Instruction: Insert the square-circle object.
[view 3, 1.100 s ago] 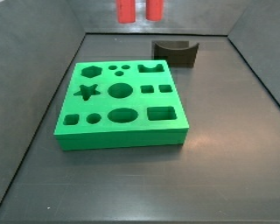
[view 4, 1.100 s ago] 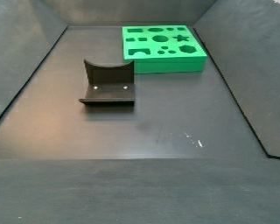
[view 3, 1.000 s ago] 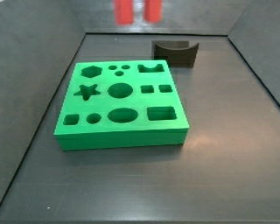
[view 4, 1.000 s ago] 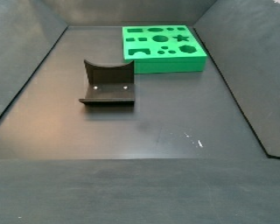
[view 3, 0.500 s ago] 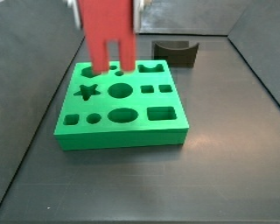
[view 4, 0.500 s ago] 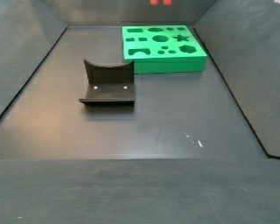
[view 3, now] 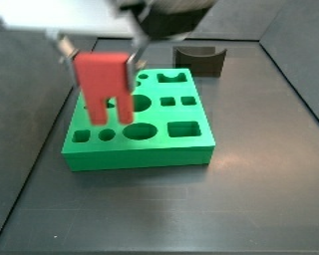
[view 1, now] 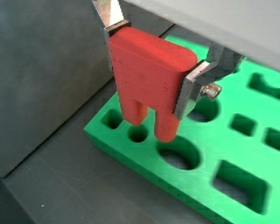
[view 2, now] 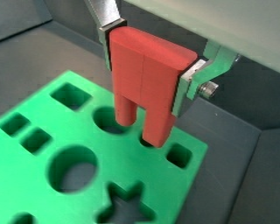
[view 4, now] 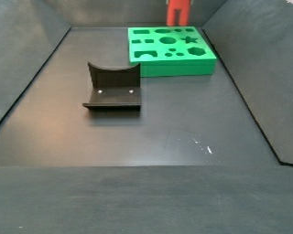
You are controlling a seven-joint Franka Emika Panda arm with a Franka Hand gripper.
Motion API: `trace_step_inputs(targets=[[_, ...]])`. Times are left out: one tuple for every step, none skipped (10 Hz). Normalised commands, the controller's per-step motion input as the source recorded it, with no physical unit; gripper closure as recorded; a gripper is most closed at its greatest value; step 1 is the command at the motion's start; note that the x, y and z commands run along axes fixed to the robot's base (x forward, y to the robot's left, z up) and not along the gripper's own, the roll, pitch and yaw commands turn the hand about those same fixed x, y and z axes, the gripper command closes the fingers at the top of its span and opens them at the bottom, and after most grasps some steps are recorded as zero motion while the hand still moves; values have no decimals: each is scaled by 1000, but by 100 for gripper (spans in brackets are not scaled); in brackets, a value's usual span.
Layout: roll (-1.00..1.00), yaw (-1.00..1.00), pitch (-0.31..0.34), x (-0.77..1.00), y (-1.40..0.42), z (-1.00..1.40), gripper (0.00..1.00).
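1. Square-circle object (view 3: 103,85) (the red piece with 2 prongs) hangs prongs-down over the green board (view 3: 136,149), above the board's edge farthest from the fixture (view 3: 199,62). It is not yet in any hole.
2. The end effector (view 1: 154,57) is clamped on the object's upper body. In both wrist views, a silver finger (view 2: 192,80) presses each flank, so the grip looks square.
3. Its likely seat is the pair of small holes in the board's corner, 1 squarish (view 3: 80,134) and 1 round (view 3: 107,132). In a wrist view the prong tips (view 1: 154,127) sit close over small holes, though I cannot tell whether they are centred.
4. To do it well, keep the prongs upright and line each up with its matching hole. Then descend slowly and straight.
5. If a tip catches on the green rim, lift slightly and shift rather than push, because the board could slide on the tabletop (view 4: 174,137).
6. Unclamp only once the red body rests on the board.
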Motion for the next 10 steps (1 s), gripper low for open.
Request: trace_step_inputs(targets=[[-13,200,-97,-374,-166,-200,100],[0,234,-56,-260,-137,-226,100],[0,283,-50,-274,-123,-229,100],[0,211,-31,-183,-23,-274,100],[0,103,-21,-143,0,-334,100],[20,0,0,11,0,-383,100],[83,-71,43,134,0,-420,100],[39,-114,47,220,0,-460,100],[77,-171,36,174,0,-509,100],[93,-166,10,134,0,-540,100]])
